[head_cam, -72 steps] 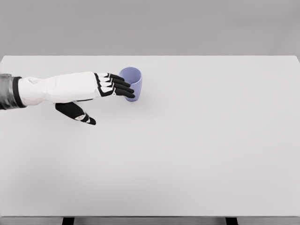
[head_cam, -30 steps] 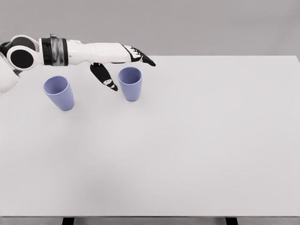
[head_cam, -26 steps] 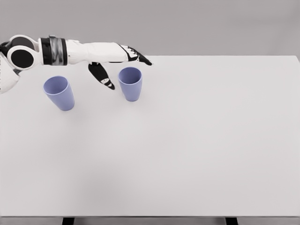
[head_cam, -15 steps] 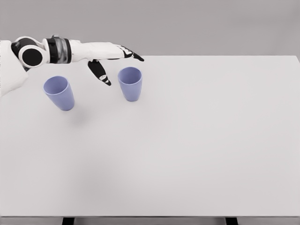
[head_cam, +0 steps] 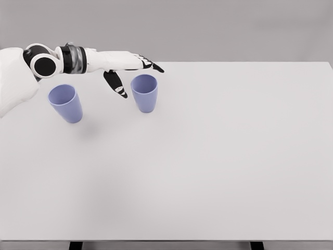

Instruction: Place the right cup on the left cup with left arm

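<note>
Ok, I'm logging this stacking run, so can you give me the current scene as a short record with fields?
surface: white rectangular table
right cup: lavender plastic tumbler, upright, free
left cup: matching lavender tumbler, upright, apart from the other
left hand: open, above and behind right cup, holding nothing
right arm: not in view
stacking: not yet done

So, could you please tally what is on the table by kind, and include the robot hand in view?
Blue cups: 2, the left cup and the right cup, both upright and standing apart on the white table.
Robot hands: 1, the left hand, open above the right cup and holding nothing.
Total: 3
</note>
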You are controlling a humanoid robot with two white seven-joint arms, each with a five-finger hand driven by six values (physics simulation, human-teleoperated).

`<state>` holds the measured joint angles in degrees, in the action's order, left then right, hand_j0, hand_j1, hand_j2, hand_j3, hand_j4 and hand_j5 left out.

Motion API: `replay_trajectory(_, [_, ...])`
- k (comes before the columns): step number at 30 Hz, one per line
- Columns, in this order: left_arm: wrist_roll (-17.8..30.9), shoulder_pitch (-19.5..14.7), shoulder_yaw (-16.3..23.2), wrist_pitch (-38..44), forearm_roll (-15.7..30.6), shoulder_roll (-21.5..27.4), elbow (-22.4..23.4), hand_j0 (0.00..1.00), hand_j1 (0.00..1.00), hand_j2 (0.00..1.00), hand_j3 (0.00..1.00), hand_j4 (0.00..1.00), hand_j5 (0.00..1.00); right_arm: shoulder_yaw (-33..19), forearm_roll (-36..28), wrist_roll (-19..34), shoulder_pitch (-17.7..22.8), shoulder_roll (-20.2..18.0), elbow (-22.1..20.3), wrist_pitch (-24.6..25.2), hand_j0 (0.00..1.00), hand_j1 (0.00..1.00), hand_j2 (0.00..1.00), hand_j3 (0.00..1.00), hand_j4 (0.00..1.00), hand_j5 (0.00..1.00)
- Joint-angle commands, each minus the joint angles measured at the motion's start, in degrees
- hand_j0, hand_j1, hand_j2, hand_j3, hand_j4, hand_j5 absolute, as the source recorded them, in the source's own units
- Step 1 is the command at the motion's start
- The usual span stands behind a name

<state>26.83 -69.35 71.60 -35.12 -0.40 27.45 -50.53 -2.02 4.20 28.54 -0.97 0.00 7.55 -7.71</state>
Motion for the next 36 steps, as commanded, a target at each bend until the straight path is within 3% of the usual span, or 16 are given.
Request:
replay_trajectory(1, [0.0, 0.0, -0.1, 0.1, 0.0, 0.0, 0.3, 1.00, 1.00, 1.00, 1.00, 1.00, 1.00, 0.0, 0.0, 0.0, 0.0, 0.0, 0.0, 0.0, 1.00, 1.00, 1.00, 1.00, 1.00, 1.00])
replay_trajectory(7, [0.0, 1.2, -0.7, 0.1, -2.4, -2.0, 0.8, 1.00, 1.00, 1.00, 1.00, 1.00, 1.00, 0.0, 0.1, 0.0, 0.0, 0.0, 0.0, 0.0, 1.00, 1.00, 1.00, 1.00, 1.00, 1.00])
replay_trajectory(19, [-0.3, 2.0, -0.7, 0.1, -2.5, -2.5, 1.2, 1.00, 1.00, 1.00, 1.00, 1.00, 1.00, 0.0, 0.0, 0.0, 0.0, 0.0, 0.0, 0.0, 1.00, 1.00, 1.00, 1.00, 1.00, 1.00])
replay_trajectory(24, [-0.5, 2.1, -0.8, 0.1, -2.1, -2.5, 1.1, 0.69, 0.69, 0.69, 0.69, 0.69, 0.69, 0.0, 0.1, 0.0, 0.0, 0.0, 0.0, 0.0, 1.00, 1.00, 1.00, 1.00, 1.00, 1.00])
replay_trajectory(25, [-0.4, 2.2, -0.8, 0.1, -2.1, -2.5, 1.1, 0.67, 0.67, 0.67, 0.67, 0.67, 0.67, 0.0, 0.0, 0.0, 0.0, 0.0, 0.0, 0.0, 1.00, 1.00, 1.00, 1.00, 1.00, 1.00])
replay_trajectory(26, [-0.4, 2.4, -0.9, 0.1, -2.0, -2.3, 1.1, 0.57, 0.57, 0.57, 0.57, 0.57, 0.57, 0.0, 0.1, 0.0, 0.0, 0.0, 0.0, 0.0, 1.00, 1.00, 1.00, 1.00, 1.00, 1.00])
replay_trajectory(36, [0.0, 2.4, -1.6, 0.1, -1.6, -1.7, 0.6, 0.54, 0.54, 0.54, 0.54, 0.54, 0.54, 0.0, 0.0, 0.0, 0.0, 0.0, 0.0, 0.0, 1.00, 1.00, 1.00, 1.00, 1.00, 1.00])
